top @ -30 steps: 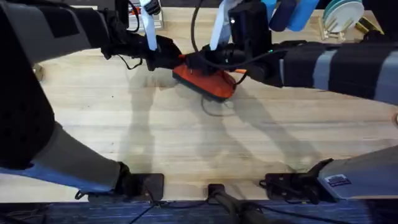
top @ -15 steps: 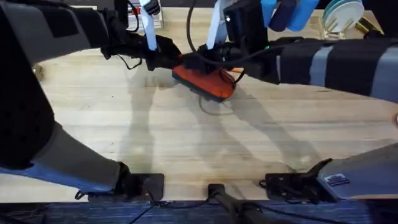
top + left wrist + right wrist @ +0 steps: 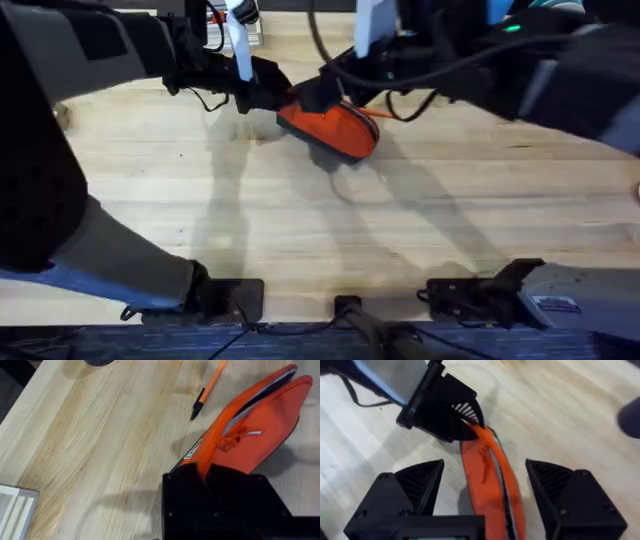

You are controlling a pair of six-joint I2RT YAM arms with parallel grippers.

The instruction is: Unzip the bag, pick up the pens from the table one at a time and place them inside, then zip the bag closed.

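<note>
While the left gripper (image 3: 278,100) pinched the bag's (image 3: 330,128) end at upper centre, the right gripper (image 3: 485,477) hung wide open above it.

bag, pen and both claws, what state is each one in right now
bag: unzipped, mouth gaping, one end pinched and lifted
pen: lying flat on the table beside the bag, not picked up
left claw: shut on the end of the bag
right claw: open, fingers on either side of the bag, not gripping
</note>
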